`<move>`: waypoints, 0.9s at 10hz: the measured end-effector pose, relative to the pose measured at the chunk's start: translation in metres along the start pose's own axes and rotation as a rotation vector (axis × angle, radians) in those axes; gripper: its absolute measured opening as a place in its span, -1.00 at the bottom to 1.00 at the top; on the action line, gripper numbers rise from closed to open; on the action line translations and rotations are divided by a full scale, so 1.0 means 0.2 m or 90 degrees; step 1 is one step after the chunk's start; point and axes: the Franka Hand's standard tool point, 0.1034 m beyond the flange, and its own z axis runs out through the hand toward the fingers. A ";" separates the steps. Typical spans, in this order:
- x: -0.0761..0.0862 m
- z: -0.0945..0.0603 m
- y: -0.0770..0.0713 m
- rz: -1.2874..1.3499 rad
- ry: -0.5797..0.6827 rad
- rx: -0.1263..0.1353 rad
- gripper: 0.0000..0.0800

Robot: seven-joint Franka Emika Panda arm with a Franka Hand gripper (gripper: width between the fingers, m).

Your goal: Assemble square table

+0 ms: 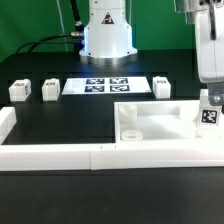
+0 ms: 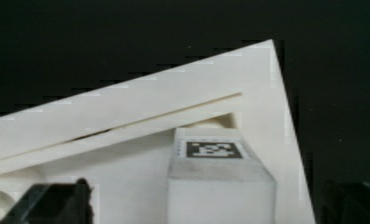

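The gripper hangs with its jaws spread wide and holding nothing, right above a tagged leg standing upright in the corner of the white tabletop, while three more legs lie apart near the marker board.

Bright light makes my white parts glow; my desk looks very dark. My wrist picture is blurry.

The border wall stands back from the counter's front edge; open surface lies between it and the marker board.
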 end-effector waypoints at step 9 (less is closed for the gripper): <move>-0.03 -0.08 0.14 -0.299 -0.004 0.000 0.62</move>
